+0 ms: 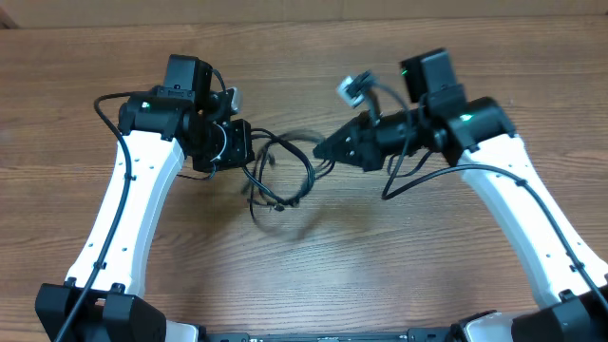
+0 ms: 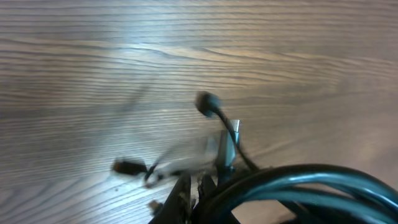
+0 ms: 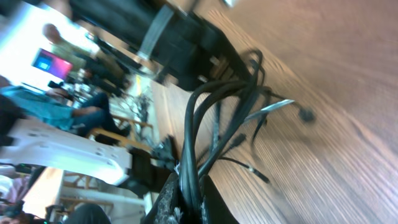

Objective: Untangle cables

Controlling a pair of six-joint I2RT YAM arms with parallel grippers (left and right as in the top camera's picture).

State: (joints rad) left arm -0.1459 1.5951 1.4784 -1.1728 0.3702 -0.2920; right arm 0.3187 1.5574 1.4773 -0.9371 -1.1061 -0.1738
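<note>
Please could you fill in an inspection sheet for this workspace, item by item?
Surface: wooden table, light brown grain.
Job's things: cables, thin black loops tangled together, strung between both grippers; a small plug dangles.
Clutter: nothing seen.
Grippers: left gripper and right gripper each seem to have jaws shut on the cables.
Cables: thicker arm wiring runs along the white arms.
Surroundings: blurred room with what look like people, in the right wrist view.
</note>
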